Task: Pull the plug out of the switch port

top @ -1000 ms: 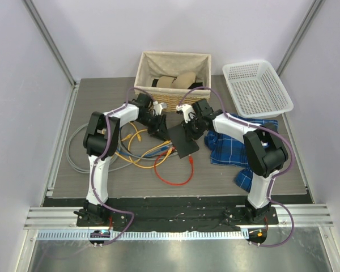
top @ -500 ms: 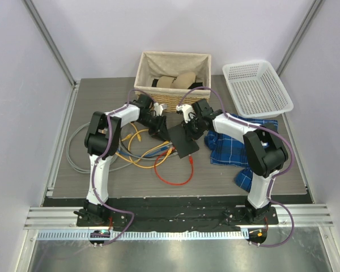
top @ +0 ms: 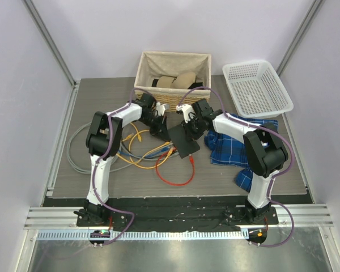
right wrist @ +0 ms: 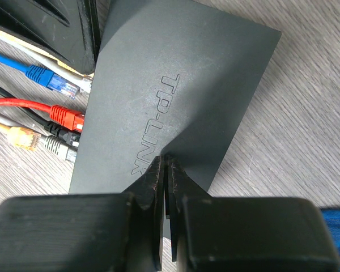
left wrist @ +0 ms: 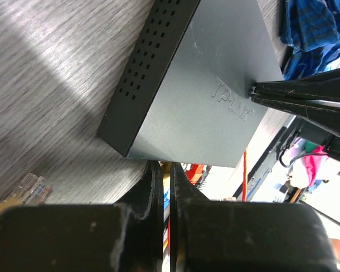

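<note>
The switch [top: 181, 141] is a flat black box with raised lettering on top [right wrist: 175, 85], lying mid-table. My left gripper [left wrist: 166, 171] sits at the switch's left edge, shut, with a sliver of the yellow plug [left wrist: 166, 167] pinched between its tips. The port itself is hidden under the switch's edge. My right gripper [right wrist: 166, 161] is shut with nothing in it, tips pressed down on the switch's top beside the lettering. From above, the left gripper [top: 158, 130] and right gripper [top: 187, 132] flank the switch.
Loose plugs lie beside the switch: blue [right wrist: 55, 81], red [right wrist: 68, 118], orange [right wrist: 22, 137], grey [right wrist: 59, 148]. Cables coil left of it [top: 130, 148], with a red loop [top: 175, 173] in front. A blue checked cloth [top: 238, 144], wicker basket [top: 173, 71] and white basket [top: 256, 88] stand nearby.
The left gripper's jaws have closed at the switch's edge. Its wrist shifted slightly. The right arm and the switch have not moved.
</note>
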Available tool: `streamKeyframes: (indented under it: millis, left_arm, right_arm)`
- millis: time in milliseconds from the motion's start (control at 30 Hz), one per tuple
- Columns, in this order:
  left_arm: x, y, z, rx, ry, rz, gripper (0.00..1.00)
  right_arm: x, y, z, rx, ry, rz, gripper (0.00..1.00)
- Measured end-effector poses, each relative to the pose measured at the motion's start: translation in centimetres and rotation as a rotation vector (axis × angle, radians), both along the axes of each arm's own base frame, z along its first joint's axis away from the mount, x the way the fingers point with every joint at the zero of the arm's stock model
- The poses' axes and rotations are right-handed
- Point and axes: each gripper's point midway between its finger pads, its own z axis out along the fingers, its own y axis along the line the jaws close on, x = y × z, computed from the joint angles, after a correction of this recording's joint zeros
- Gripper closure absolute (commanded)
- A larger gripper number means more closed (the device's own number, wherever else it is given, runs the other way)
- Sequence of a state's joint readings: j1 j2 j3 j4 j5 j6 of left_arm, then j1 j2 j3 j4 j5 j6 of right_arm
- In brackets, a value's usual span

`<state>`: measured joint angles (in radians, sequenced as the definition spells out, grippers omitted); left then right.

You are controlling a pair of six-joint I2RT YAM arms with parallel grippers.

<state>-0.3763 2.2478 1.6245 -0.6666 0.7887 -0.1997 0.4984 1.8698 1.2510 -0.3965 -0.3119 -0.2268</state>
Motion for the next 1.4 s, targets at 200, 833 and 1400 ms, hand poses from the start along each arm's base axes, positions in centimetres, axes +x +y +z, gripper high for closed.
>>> streamKeyframes:
  millis: [200,833,1400]
  left_arm:
    - [0.0,0.0,0.1,0.034,-0.015,-0.02,1.0]
    - [0.4,0.2,0.1,0.049,-0.012,-0.029,1.0]
    - [0.8,1.4,-0.1,0.024,-0.024,0.017,0.58]
  right_arm:
    - [0.0,0.0,0.0,0.0,0.0,0.0,0.92]
    - [0.0,0.2,0.0,0.0,-0.003,0.005,0.92]
    - [0.0,0.3,0.0,-0.001,-0.005,0.008,0.92]
